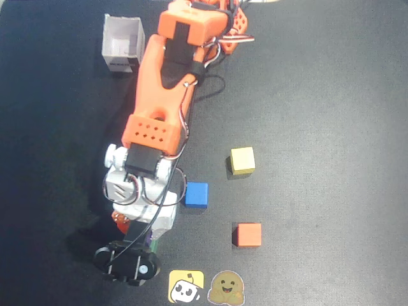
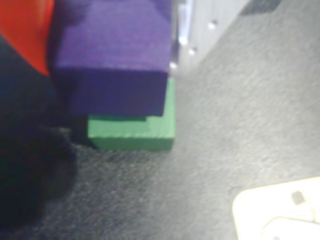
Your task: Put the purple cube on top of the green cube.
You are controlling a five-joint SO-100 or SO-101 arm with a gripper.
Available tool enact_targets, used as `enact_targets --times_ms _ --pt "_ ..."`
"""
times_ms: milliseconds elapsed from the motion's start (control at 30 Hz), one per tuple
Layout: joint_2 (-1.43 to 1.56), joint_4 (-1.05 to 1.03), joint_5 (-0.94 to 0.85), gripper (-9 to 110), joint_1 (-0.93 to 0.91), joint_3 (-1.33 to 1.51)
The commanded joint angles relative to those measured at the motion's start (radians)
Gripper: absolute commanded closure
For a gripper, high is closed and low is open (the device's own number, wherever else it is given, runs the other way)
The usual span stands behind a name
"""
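Note:
In the wrist view the purple cube (image 2: 112,55) sits between my gripper's (image 2: 112,25) orange finger (image 2: 25,30) on the left and its white finger (image 2: 200,30) on the right. It is directly over the green cube (image 2: 132,132), offset a little, and I cannot tell whether the two touch. The green cube stands on the dark mat. In the overhead view my gripper (image 1: 137,234) is at the lower left and covers both cubes; only a thin coloured sliver shows at its right edge.
In the overhead view a blue cube (image 1: 196,194), a yellow cube (image 1: 242,160) and an orange cube (image 1: 247,234) lie to the right of the arm. A white open box (image 1: 122,43) stands at the top left. Two stickers (image 1: 186,287) (image 1: 224,288) lie at the bottom edge.

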State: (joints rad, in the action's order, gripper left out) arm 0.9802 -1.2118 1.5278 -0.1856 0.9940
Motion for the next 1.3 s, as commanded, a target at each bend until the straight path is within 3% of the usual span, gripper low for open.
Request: enact_targets --times_ms 0,1267 --pt "0.003 0.002 0.005 91 -0.005 -0.06" --pt "-0.069 0.023 0.015 85 0.017 -0.064"
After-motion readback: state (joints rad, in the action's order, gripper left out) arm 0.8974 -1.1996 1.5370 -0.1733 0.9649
